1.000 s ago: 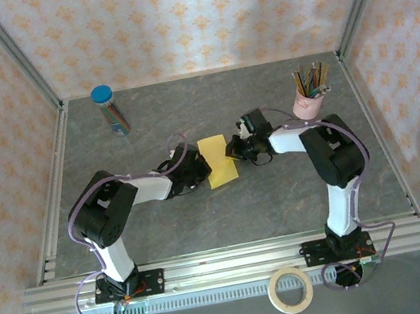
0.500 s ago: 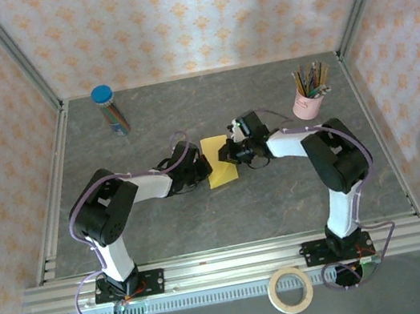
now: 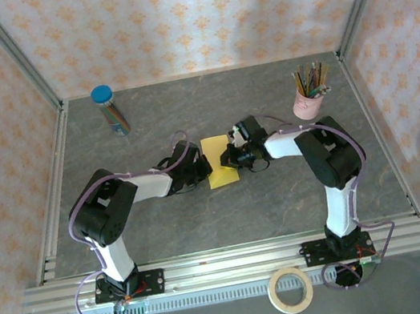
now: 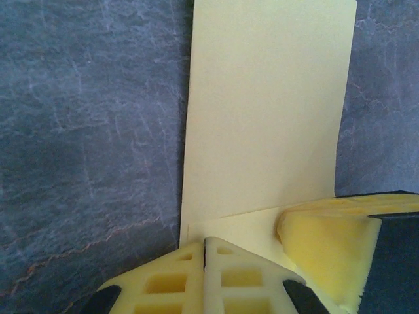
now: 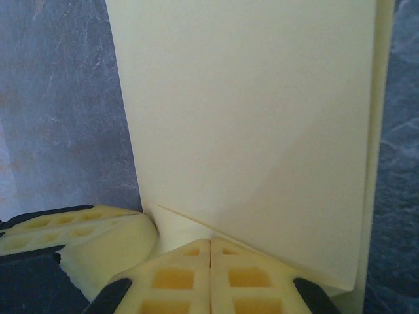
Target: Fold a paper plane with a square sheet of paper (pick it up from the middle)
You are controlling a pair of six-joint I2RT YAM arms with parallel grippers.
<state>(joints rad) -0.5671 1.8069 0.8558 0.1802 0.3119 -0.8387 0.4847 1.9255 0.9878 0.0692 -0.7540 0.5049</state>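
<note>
Near the middle of a grey, stone-patterned table (image 3: 281,193), a yellow sheet of paper (image 3: 220,163) lies flat, folded into a narrow strip that runs longer from far to near than from side to side; two robot arms reach in toward it, the left gripper (image 3: 202,170) at its left edge and the right gripper (image 3: 231,158) at its right edge, so the paper sits between them; from the left wrist camera, the left gripper's two pale yellow fingers (image 4: 163,281) are pressed together with no gap, and their tips meet the nearest edge of the sheet, where a slanted crease crosses one corner; whether any paper is pinched between them cannot be told; a finger of the other arm rests on the paper just to the right; from the right wrist camera, the right gripper's fingers (image 5: 177,278) are likewise closed tight against each other, with their tips at the sheet's edge beside a slanted fold line; again it cannot be told whether paper is caught between them; along one long side a second layer of paper peeks out slightly; well apart from the paper, a blue-capped tube (image 3: 108,110) stands at the far left of the table and a pink cup of pencils (image 3: 308,103) at the far right; a roll of tape (image 3: 290,289) lies on the near ledge in front of the arm bases.
</note>
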